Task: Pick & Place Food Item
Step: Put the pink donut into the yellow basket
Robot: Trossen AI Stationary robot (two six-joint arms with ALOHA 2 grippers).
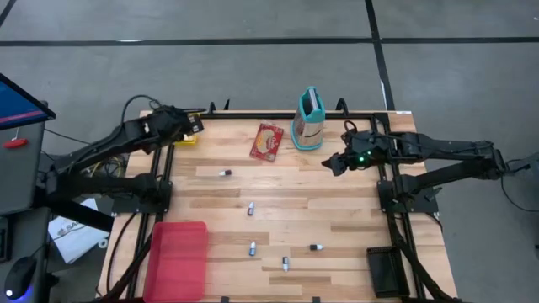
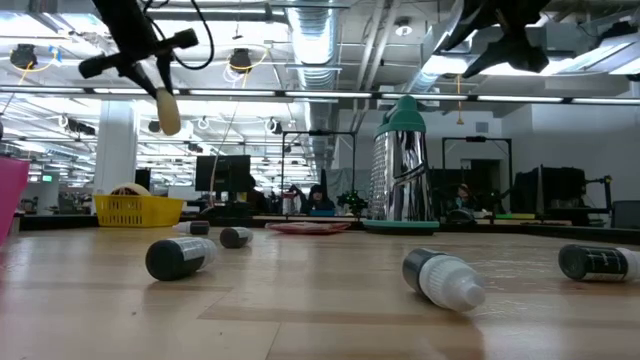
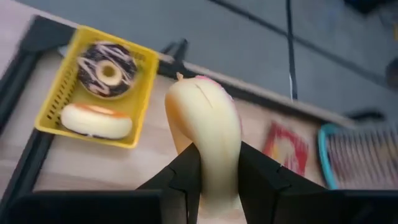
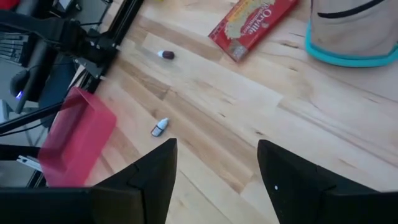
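Observation:
My left gripper [image 1: 192, 124] is at the table's far left corner, shut on a pale yellow, elongated food item [image 3: 208, 118]. In the low view the item [image 2: 167, 110] shows high above the table. Just beyond it a yellow basket [image 3: 144, 93] stands on the table, holding a chocolate-iced donut [image 3: 107, 70] and a glazed bun [image 3: 96, 119]. My right gripper [image 1: 331, 162] hovers over the table's right side, open, with nothing between its fingers [image 4: 155, 177]. My left gripper pinches the food item's near end [image 3: 217, 168] between its two fingers, one on each side. The fingers slant down toward the far left corner and lie along the item. Its rounded far end sticks out past the fingertips. The item is lifted clear of the table.
A red snack packet [image 1: 267, 141] and a steel grater with a teal handle [image 1: 309, 118] are at the far middle. A pink bin [image 1: 177, 259] lies near left. Several small bottles [image 1: 251, 209] are scattered over the wooden top. A black block [image 1: 386, 271] is near right.

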